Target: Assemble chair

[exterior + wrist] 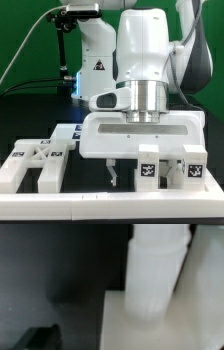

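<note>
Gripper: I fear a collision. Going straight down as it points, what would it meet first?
Probably the flat white slab right under the gripper, beside the upright bar; depth is hard to judge.

A black table point(30, 115) fills the middle left of the frame. Behind it, a green backdrop point(22, 40) covers the upper left and shows again at the far right edge. A thin dark cable point(12, 66) curves across the green. A long white rail point(60, 212) runs along the bottom edge. The wrist view shows the dark tabletop point(50, 274), blurred.
</note>
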### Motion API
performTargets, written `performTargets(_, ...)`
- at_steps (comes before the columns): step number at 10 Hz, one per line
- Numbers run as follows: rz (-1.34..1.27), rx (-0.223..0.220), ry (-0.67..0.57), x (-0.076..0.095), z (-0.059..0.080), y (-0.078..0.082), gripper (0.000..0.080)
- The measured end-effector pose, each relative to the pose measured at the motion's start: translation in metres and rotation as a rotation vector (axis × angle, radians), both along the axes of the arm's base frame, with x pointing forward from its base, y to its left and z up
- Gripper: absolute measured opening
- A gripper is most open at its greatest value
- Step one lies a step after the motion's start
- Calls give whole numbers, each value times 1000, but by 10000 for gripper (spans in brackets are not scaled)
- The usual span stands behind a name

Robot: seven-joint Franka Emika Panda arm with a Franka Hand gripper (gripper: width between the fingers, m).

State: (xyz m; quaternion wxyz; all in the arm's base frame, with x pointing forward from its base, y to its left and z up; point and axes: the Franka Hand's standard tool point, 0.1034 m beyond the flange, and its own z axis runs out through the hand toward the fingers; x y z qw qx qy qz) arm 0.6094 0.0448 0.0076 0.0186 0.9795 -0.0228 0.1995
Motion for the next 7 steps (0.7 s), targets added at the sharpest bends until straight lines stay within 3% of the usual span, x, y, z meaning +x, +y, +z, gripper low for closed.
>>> performTargets(1,0,0,0,0,0,0,537)
performTargets(3,0,0,0,0,0,0,180)
performTargets(4,-5,-4,-1,0,0,-4,63)
performTargets(7,-6,-5,-4,1,1,-5,34)
